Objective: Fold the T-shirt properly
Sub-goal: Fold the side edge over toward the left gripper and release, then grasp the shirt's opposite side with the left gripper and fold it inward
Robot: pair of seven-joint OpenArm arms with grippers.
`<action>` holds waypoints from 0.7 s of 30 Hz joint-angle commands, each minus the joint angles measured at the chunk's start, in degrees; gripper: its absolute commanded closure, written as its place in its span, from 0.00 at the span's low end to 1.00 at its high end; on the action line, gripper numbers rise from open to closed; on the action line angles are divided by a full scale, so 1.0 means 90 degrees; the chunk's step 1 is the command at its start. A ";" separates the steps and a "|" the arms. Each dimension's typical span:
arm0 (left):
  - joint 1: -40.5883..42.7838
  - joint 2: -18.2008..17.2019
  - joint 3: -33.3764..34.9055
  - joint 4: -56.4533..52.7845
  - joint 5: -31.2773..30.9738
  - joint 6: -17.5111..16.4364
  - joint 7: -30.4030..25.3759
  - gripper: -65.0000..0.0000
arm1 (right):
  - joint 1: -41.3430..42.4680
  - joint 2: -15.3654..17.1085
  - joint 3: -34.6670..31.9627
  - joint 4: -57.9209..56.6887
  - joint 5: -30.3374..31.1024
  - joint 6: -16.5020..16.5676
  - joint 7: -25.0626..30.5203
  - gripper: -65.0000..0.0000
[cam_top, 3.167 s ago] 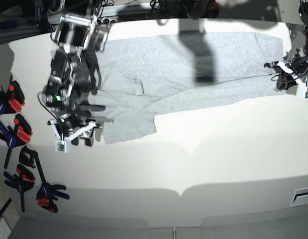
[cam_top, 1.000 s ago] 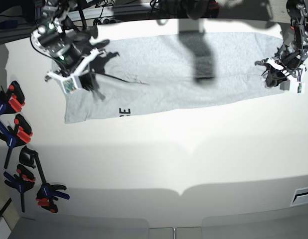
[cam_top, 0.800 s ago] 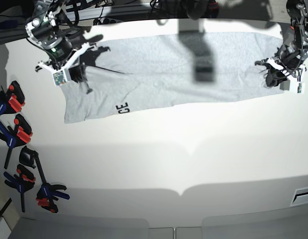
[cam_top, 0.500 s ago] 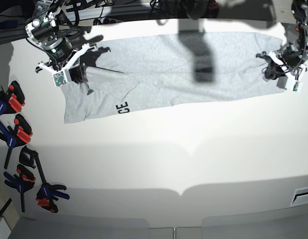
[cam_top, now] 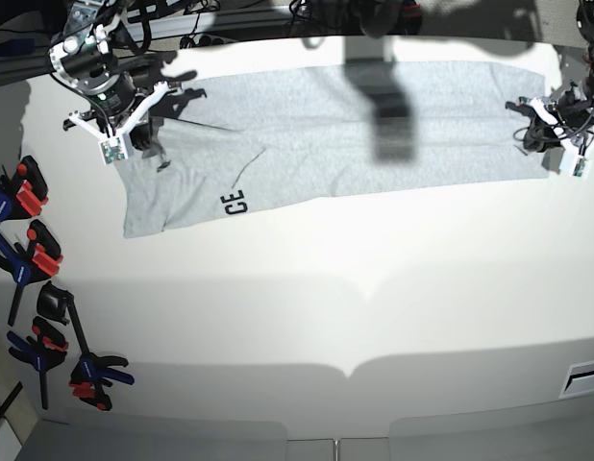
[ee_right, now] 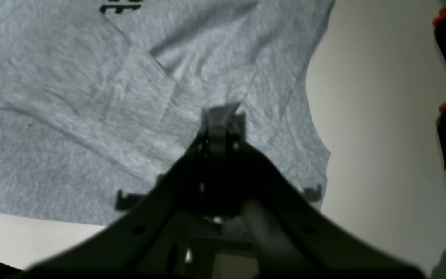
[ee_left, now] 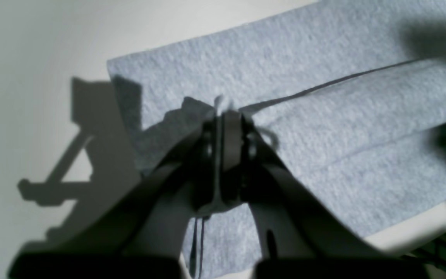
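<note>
Now, on the left wrist camera I see my left gripper [ee_left: 225, 116] with jaws pinched shut on a tuft of the T-shirt [ee_left: 323, 116], right at a fold line near the cloth's corner. On the right wrist camera my right gripper [ee_right: 220, 116] is likewise clamped on a raised pinch of grey fabric, with black lettering [ee_right: 120, 6] at the top edge. From the base view the T-shirt [cam_top: 316, 134] lies stretched across the far side of the white table [cam_top: 355, 307] between both grippers, clamps [cam_top: 33, 259] off to the side.
</note>
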 commanded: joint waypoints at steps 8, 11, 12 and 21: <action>-0.0015 -0.0141 -0.0061 0.0097 -0.0058 -0.0024 -0.0121 1.00 | 0.0015 0.0053 0.0034 0.0131 0.0015 -0.0903 -0.0051 0.65; -0.0017 -0.0141 -0.0061 0.0097 -0.0058 -0.0024 -0.0066 0.80 | 0.0017 0.0053 0.0034 0.0131 -0.0100 -0.1287 -0.0119 0.59; -0.0015 -0.0141 -0.0061 0.0097 -0.0058 -0.0024 -0.0044 0.72 | 0.0029 0.0053 0.0034 0.0131 -0.0158 -0.1285 -0.0187 0.59; -0.0015 -0.0138 -0.0061 0.0090 0.0129 -0.0005 -0.0061 0.62 | 0.0049 0.0053 0.0034 0.0134 -0.0168 -0.1285 -0.0206 0.59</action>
